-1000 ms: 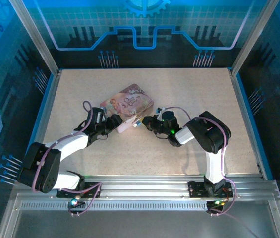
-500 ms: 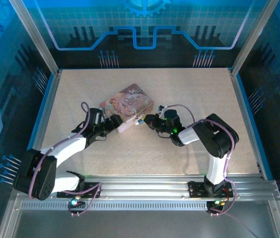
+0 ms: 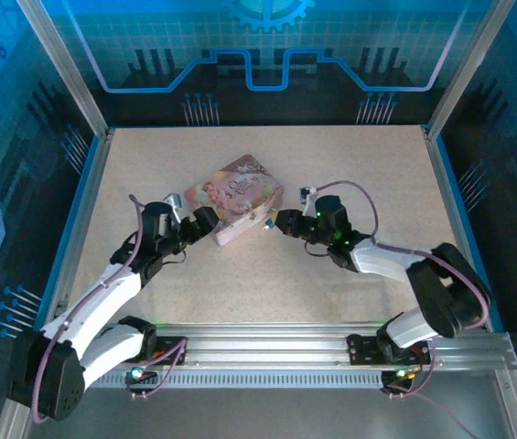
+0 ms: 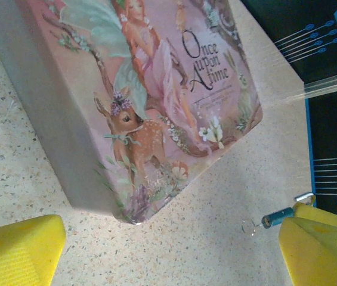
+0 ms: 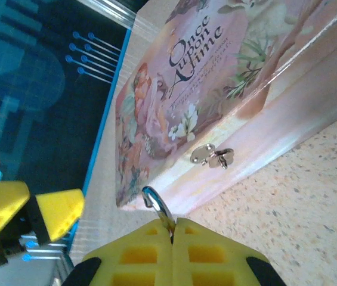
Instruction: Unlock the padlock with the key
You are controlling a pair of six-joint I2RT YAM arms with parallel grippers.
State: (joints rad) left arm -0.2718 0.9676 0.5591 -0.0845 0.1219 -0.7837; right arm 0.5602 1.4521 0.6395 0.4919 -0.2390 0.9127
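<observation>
Right gripper [image 5: 172, 229] clamping padlock [image 5: 158, 207], pointing lengthwise toward tin [image 5: 216, 89]

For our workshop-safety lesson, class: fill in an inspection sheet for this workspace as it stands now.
Surface: speckled table, nothing spilled.
Job's things: padlock pinched in the right gripper, shackle poking out; key not made out.
Clutter: pink tin, its clasp bare.
Grippers: left gripper open beside the tin's corner; right gripper shut.
Cables: purple cables loop along both arms.
Surroundings: blue-lit walls, metal frame.
</observation>
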